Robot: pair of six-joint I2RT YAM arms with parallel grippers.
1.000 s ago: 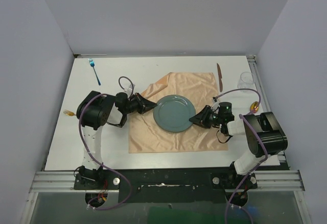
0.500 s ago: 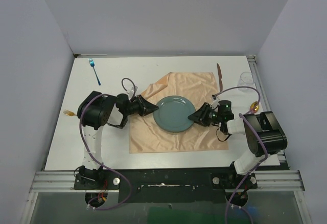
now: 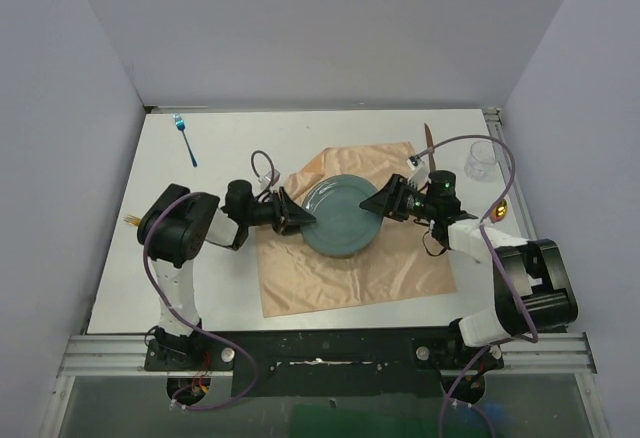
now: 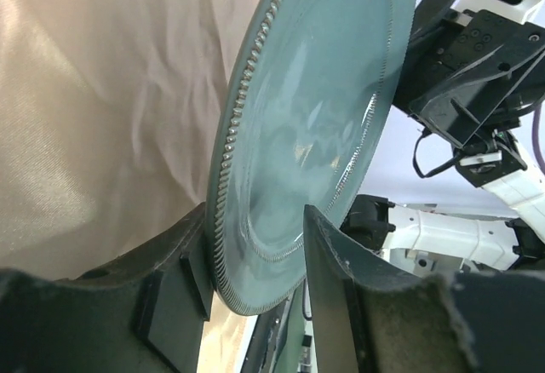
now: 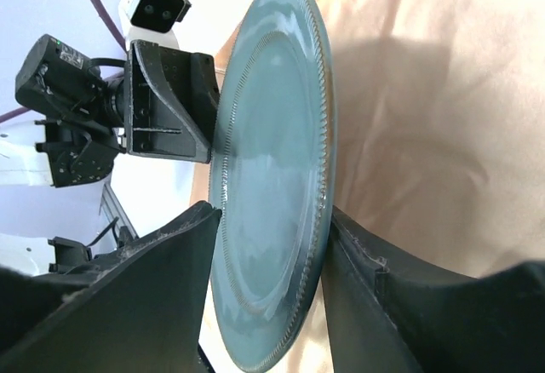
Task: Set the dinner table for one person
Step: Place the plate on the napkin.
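**Overhead view.** The white tabletop (image 3: 205,293) fills the middle of the floor between pale walls and carries everything. A peach cloth (image 3: 340,278) lies at its centre, and a teal plate (image 3: 340,216) is raised over the cloth's middle. The left end effector (image 3: 300,220) and the right end effector (image 3: 372,206) meet the plate's rim from opposite sides, hiding its edge there. A brown knife (image 3: 428,136) is partly crossed by a cable. A gold utensil (image 3: 131,220) is mostly hidden behind the left arm. A blue utensil (image 3: 185,138) and a clear cup (image 3: 480,160) stand well apart.

**Left wrist view.** Fingers (image 4: 332,271) stand apart, one on each side of the beaded rim of the plate (image 4: 315,134). I cannot tell whether they press on it. The plate blocks little of the right arm (image 4: 477,58).

**Right wrist view.** Fingers (image 5: 358,262) likewise straddle the plate (image 5: 272,177), and I cannot tell whether they grip it. The plate's lower edge is cut off.
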